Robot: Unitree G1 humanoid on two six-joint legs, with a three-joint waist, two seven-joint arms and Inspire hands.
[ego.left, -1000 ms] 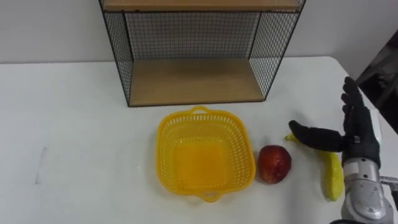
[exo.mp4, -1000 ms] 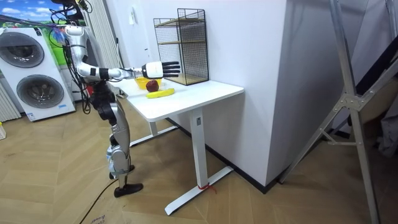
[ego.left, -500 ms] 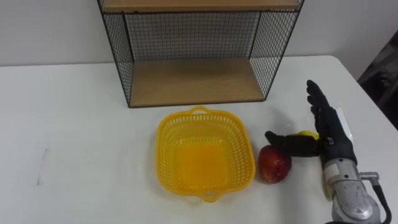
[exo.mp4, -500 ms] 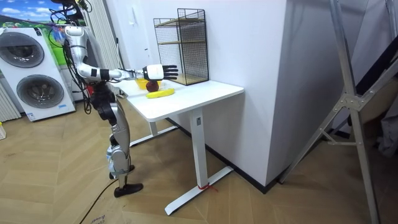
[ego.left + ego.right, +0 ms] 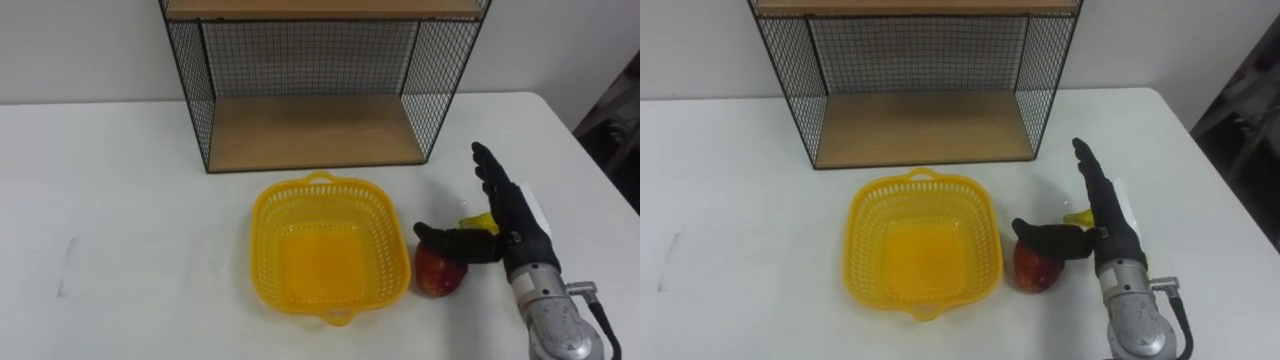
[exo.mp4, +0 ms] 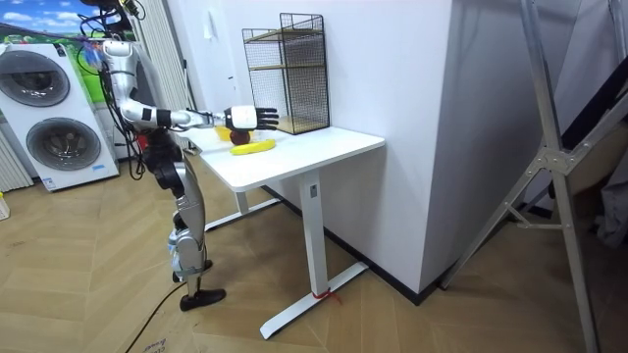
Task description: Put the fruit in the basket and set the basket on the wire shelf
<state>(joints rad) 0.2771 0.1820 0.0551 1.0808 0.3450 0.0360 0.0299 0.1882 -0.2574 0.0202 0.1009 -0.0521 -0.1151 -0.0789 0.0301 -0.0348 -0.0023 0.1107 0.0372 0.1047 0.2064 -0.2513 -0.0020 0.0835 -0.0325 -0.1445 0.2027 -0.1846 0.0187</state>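
A red apple (image 5: 438, 274) lies on the white table just right of an empty yellow basket (image 5: 266, 218). My right hand (image 5: 516, 232) hovers to the apple's right, open, fingers straight and pointing away from me, thumb stretched over the apple's top. A banana (image 5: 481, 220) lies behind the hand, with just a yellow tip showing. In the right eye view the hand (image 5: 1110, 232) stands beside the apple (image 5: 1034, 274) and the basket (image 5: 856, 238). The wire shelf (image 5: 315, 128) stands behind the basket with a bare wooden bottom board.
The table's right edge (image 5: 590, 160) runs close to my right hand. In the room view I stand at the table's long side, my right hand (image 6: 245, 118) over the fruit, the banana (image 6: 252, 147) in front and the wire shelf (image 6: 287, 74) against the wall.
My right hand has moved left, from over the banana to beside the apple. Its thumb now reaches over the apple's top. Basket, apple and shelf have stayed put.
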